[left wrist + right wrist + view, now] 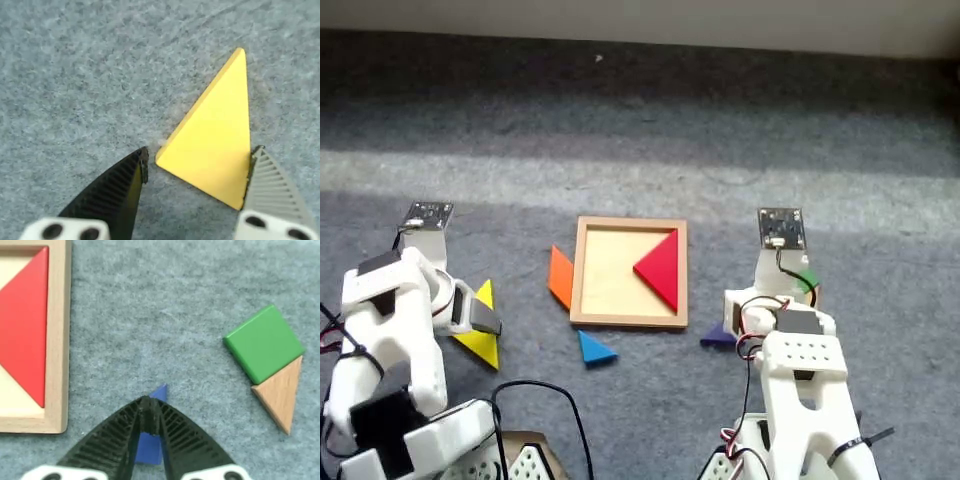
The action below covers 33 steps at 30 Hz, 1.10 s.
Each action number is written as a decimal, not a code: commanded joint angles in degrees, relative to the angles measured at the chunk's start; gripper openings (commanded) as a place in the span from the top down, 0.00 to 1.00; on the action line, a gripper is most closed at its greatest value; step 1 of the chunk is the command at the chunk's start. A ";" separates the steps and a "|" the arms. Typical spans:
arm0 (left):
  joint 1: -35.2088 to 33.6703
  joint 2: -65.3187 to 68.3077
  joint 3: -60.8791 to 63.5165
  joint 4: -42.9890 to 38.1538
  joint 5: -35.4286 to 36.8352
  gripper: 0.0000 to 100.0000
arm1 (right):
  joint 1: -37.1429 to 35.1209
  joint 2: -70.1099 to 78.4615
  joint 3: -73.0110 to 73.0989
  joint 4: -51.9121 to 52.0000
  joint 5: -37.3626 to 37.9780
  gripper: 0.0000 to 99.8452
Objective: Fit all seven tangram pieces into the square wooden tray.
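The square wooden tray (582, 275) lies mid-table with a red triangle (661, 268) in its right half. My left gripper (200, 152) is open low over the carpet, its fingers (117, 192) on either side of a yellow triangle (212, 142) lying flat; the pale finger touches the triangle's edge. The yellow triangle (480, 338) is left of the tray. My right gripper (147, 404) is shut, its tips directly over a violet-blue triangle (149, 447) lying right of the tray (57, 335). A green square (262, 342) and a tan triangle (281, 392) lie together farther right.
An orange parallelogram (560, 276) rests against the tray's left side. A small blue triangle (594, 349) sits just in front of the tray. The violet-blue triangle (718, 337) is at the tray's front right corner. Grey carpet extends beyond the tray.
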 commanded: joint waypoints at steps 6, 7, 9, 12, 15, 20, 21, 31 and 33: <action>2.68 8.57 -8.31 3.08 -0.97 0.80 | 0.57 -1.19 -0.22 -1.01 0.70 0.99; 3.38 8.40 -8.31 3.08 -1.05 0.83 | 0.57 -1.19 -0.31 -1.01 0.70 0.99; 4.62 7.34 -8.13 3.16 -1.05 0.86 | 0.57 -1.27 -0.31 -1.01 0.70 0.99; 6.20 4.79 -7.69 3.43 -0.70 0.86 | 0.57 -1.36 -0.31 -1.01 0.70 0.99; 9.01 1.89 -7.43 5.19 -0.62 0.87 | 0.57 -1.45 -0.22 -1.01 0.70 0.99; 13.32 -4.00 -7.34 6.77 3.96 0.86 | 0.57 -1.45 -0.13 -1.01 0.70 0.99; 14.20 -5.32 -7.34 6.77 4.57 0.86 | 0.57 -1.45 -0.13 -1.01 0.70 0.99; 19.65 -13.23 -7.25 10.11 5.10 0.86 | 0.57 -1.54 -0.13 -1.01 0.70 0.99; 20.62 -13.41 -7.08 10.55 5.10 0.86 | 0.57 -1.54 -0.13 -1.01 0.70 0.99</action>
